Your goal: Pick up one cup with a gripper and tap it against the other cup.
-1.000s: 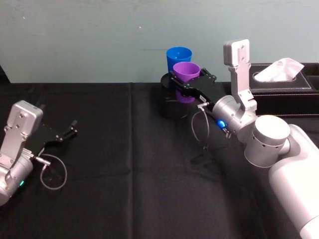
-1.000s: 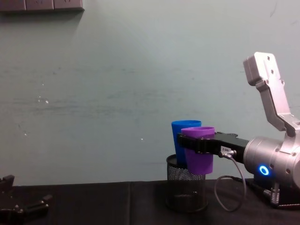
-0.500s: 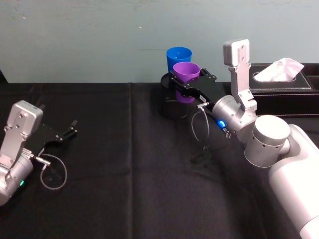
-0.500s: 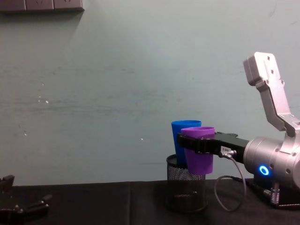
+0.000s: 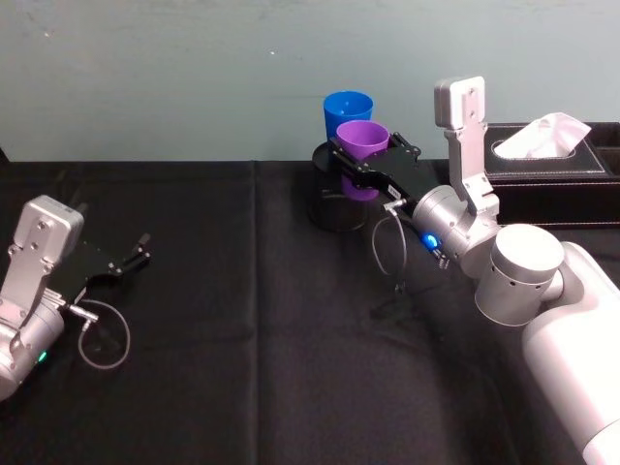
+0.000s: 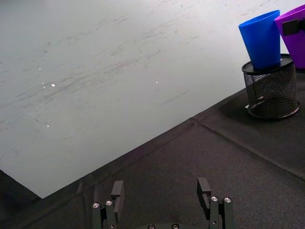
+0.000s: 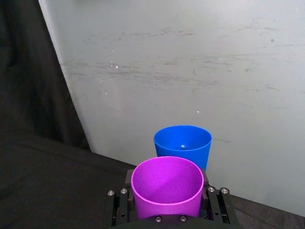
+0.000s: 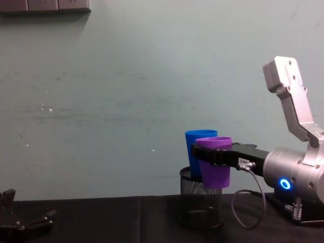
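One purple cup [image 5: 362, 137], one blue cup [image 5: 347, 105], one holder [image 6: 270, 93], probably one box [image 5: 562, 179].

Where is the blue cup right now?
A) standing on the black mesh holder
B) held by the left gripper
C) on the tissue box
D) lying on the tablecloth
A: the blue cup stands with its base on top of the black mesh holder, while the right gripper grips the purple cup beside it.

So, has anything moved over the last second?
Nothing visibly changed. The right tool stays shut on the purple cup, held up right by the blue cup standing on the mesh holder. The left tool stays parked and open, low over the table.
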{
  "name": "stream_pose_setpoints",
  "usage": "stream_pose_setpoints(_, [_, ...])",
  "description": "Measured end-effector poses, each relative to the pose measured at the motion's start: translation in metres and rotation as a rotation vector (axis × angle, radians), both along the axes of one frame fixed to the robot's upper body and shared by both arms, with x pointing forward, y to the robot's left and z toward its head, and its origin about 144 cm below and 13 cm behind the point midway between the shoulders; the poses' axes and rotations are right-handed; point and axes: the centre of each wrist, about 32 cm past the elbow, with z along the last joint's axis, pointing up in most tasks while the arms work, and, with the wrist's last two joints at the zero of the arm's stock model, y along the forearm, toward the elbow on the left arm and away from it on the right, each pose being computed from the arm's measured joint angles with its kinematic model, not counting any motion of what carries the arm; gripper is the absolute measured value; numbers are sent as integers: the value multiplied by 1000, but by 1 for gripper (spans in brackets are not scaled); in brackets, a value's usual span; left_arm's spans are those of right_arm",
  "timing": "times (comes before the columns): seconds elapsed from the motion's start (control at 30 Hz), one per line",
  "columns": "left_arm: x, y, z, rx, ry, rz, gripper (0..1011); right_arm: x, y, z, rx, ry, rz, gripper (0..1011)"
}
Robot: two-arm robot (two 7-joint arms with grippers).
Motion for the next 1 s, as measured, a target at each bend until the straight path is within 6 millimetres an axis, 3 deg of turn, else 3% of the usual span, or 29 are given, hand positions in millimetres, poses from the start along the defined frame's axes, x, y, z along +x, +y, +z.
stream_pose_setpoints(1.0, [0, 0, 0, 0, 0, 0, 1000, 0, 0, 0, 0, 0, 0, 750])
